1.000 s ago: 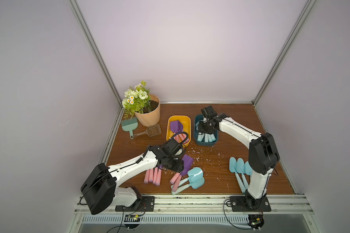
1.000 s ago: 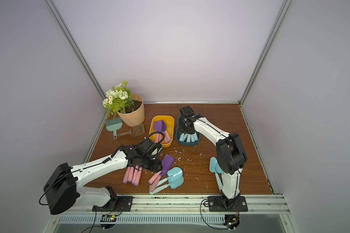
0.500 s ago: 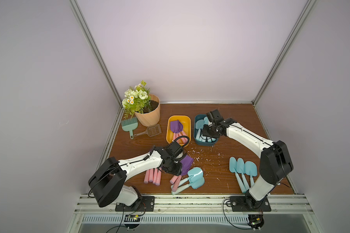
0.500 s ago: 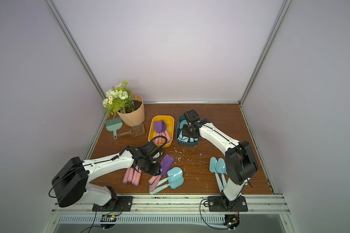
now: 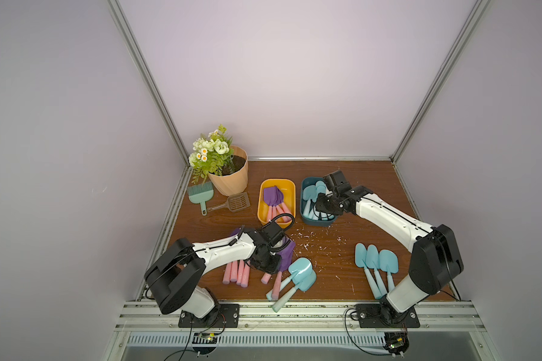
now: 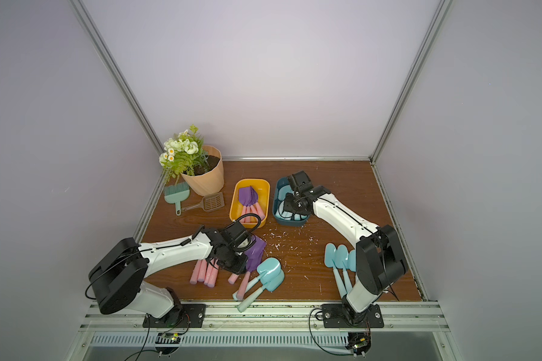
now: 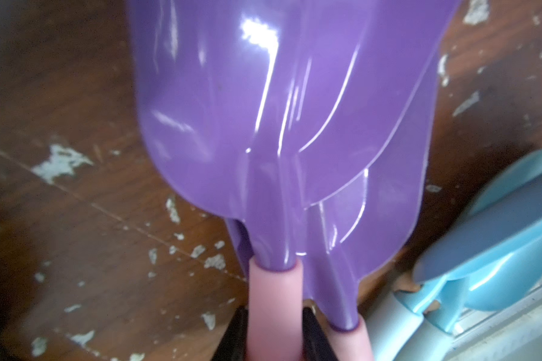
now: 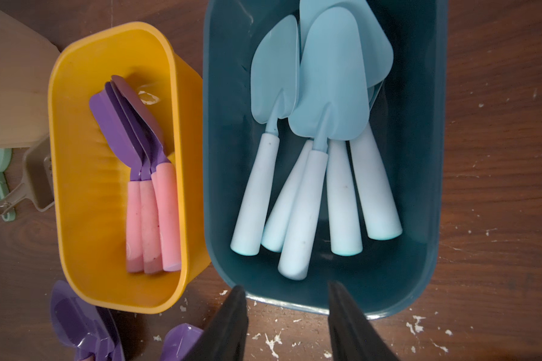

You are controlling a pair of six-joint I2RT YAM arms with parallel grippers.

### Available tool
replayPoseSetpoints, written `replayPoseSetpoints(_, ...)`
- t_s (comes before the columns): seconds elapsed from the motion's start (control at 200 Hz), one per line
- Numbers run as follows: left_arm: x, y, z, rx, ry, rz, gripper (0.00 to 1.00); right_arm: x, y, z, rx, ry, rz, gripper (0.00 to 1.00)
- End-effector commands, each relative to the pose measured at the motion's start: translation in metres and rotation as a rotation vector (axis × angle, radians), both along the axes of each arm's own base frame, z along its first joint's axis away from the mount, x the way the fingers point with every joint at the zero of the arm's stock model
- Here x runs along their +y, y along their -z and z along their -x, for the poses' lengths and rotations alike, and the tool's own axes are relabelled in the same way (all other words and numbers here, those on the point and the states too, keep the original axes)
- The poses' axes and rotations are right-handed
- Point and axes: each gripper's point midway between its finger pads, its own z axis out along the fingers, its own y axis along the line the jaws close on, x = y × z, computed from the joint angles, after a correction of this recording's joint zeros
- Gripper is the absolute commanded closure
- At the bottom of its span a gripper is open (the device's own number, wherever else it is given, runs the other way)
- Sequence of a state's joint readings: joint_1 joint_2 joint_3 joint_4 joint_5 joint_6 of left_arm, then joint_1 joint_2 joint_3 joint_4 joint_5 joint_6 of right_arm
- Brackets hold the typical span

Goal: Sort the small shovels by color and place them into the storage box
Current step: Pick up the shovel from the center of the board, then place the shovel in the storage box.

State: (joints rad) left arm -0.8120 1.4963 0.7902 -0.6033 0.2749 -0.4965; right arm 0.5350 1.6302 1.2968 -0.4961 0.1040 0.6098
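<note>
The left gripper (image 7: 274, 331) was seen clamped on the pink handle (image 7: 274, 297) of a purple shovel (image 7: 248, 109), its blade overlapping another above the table (image 7: 60, 218). The right gripper (image 8: 287, 312) was held open and empty above the teal box (image 8: 420, 203) of light blue shovels (image 8: 332, 78), beside the yellow box (image 8: 75, 156).

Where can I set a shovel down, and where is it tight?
Free: back strip behind the yellow box and teal box; flaked middle between teal box, three blue shovels and purple pile. Crowded: front left around the left claw gripping a purple shovel.
</note>
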Motion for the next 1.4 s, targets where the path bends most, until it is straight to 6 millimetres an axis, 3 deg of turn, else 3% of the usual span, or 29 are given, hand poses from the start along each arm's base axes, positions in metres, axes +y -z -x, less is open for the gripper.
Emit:
replayPoseSetpoints(0.0,-0.005,-0.026,-0.007,-0.057,0.033,0.021,0.96,-0.004,-0.015,-0.001,-0.040,0.020,-0.012,0.53)
replayPoseSetpoints(0.15,-0.008,-0.066,-0.026,-0.172,0.041,0.031,0.99,-0.003,-0.014,-0.003,-0.038,0.015,-0.013,0.53)
replayPoseSetpoints(0.26,-0.009,-0.101,-0.051,-0.255,0.007,0.049,1.00,-0.003,-0.016,-0.003,-0.043,0.012,-0.011,0.53)
replayPoseSetpoints(0.395,0.001,-0.140,-0.109,-0.374,-0.122,0.086,1.00,-0.007,-0.022,-0.004,-0.062,0.018,0.004,0.53)
replayPoseSetpoints(0.51,0.002,-0.155,-0.160,-0.404,-0.169,0.125,1.00,-0.010,-0.023,-0.001,-0.064,0.017,0.013,0.53)
replayPoseSetpoints(0.585,-0.003,-0.145,-0.185,-0.380,-0.192,0.170,1.00,-0.013,-0.022,0.002,-0.063,0.018,0.018,0.53)
replayPoseSetpoints(0.655,-0.006,-0.124,-0.201,-0.322,-0.225,0.208,1.00,-0.015,-0.021,0.005,-0.059,0.015,0.022,0.53)
replayPoseSetpoints(0.751,-0.007,-0.092,-0.214,-0.246,-0.272,0.242,1.00,-0.020,-0.022,0.007,-0.064,0.022,0.036,0.53)
replayPoseSetpoints(0.851,-0.010,-0.074,-0.224,-0.241,-0.292,0.238,1.00,-0.026,-0.022,0.009,-0.069,0.032,0.051,0.53)
replayPoseSetpoints(0.996,-0.007,-0.059,-0.234,-0.250,-0.333,0.217,0.99,-0.029,-0.021,0.014,-0.066,0.033,0.055,0.53)
replayPoseSetpoints(1.141,-0.004,-0.045,-0.239,-0.239,-0.358,0.195,0.90,-0.030,-0.014,0.019,-0.047,0.017,0.061,0.53)
replayPoseSetpoints(1.396,0.004,-0.036,-0.252,-0.249,-0.409,0.187,0.84,-0.035,0.004,0.035,0.005,0.031,0.053,0.53)
